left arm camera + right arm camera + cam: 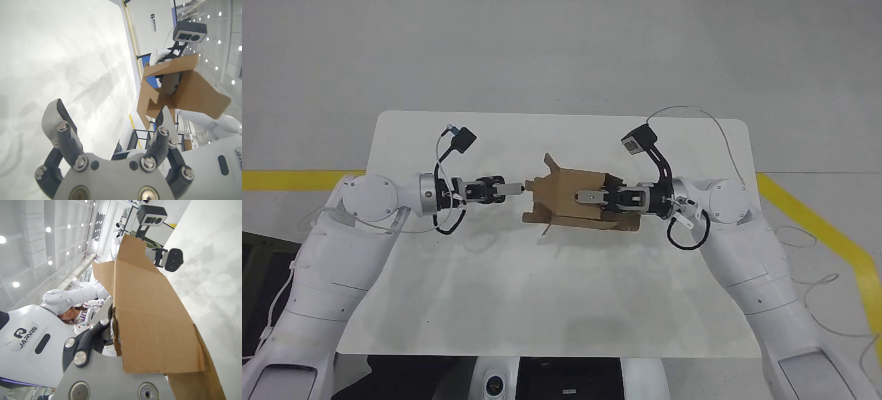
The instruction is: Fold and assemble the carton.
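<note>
A brown cardboard carton (pixel 567 202), partly unfolded with its flaps splayed, is held a little above the middle of the white table (pixel 542 290). My right gripper (pixel 589 197) is shut on one of the carton's walls. In the right wrist view that wall (pixel 151 313) hides one finger, and the other finger (pixel 103 314) presses against its edge. My left gripper (pixel 510 187) stands open just to the left of the carton, not touching it. In the left wrist view its fingers (pixel 62 111) are spread wide, and the carton's open end (pixel 170 91) faces them.
The table's far edge and left part are bare white surface. Yellow floor tape (pixel 282 180) runs beside the table on both sides. The left arm's camera mount (pixel 459 137) and the right arm's (pixel 639 140) stick up above the wrists.
</note>
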Controlling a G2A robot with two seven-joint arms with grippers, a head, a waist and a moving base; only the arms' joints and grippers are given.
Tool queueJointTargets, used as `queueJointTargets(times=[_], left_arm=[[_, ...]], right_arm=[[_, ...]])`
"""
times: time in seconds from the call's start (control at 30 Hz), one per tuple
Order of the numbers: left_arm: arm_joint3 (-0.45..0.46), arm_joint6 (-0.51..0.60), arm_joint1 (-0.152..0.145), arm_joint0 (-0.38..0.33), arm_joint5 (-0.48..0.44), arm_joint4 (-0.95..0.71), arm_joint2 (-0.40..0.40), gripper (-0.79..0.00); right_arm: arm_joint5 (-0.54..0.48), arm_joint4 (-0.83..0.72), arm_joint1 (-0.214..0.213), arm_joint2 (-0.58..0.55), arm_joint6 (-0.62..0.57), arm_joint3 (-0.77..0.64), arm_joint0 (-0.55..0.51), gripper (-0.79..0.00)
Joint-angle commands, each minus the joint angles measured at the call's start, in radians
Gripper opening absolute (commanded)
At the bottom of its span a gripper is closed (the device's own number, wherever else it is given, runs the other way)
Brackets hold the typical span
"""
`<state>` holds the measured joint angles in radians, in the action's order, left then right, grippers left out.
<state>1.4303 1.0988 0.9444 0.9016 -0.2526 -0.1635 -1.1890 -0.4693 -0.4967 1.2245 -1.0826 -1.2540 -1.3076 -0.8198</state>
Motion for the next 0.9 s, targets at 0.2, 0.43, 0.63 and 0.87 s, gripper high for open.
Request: queueJointTargets(times=[0.2,0.43,0.63,0.87], left_arm=[[-0.012,-0.044,0.005,-0.017,0.026,0.088,0.034,0.000],[-0.002,0.029,0.006,-0.017,0.009,0.012,0.037,0.000],[0.006,0.052,0.004,-0.015,0.021,-0.013,0.032,0.000],[0.003,0.064,0.008,-0.036,0.035,-0.043,0.043,0.000]], right_arm=[[-0.028,-0.043,0.015,0.047,0.001,0.005,0.025,-0.785],[-0.040,-0.047,0.026,0.075,0.026,0.051,0.054,-0.785],[-0.036,-0.052,0.036,0.105,0.034,0.077,0.065,-0.785],[-0.034,-0.071,0.048,0.142,0.011,0.093,0.075,-0.785]])
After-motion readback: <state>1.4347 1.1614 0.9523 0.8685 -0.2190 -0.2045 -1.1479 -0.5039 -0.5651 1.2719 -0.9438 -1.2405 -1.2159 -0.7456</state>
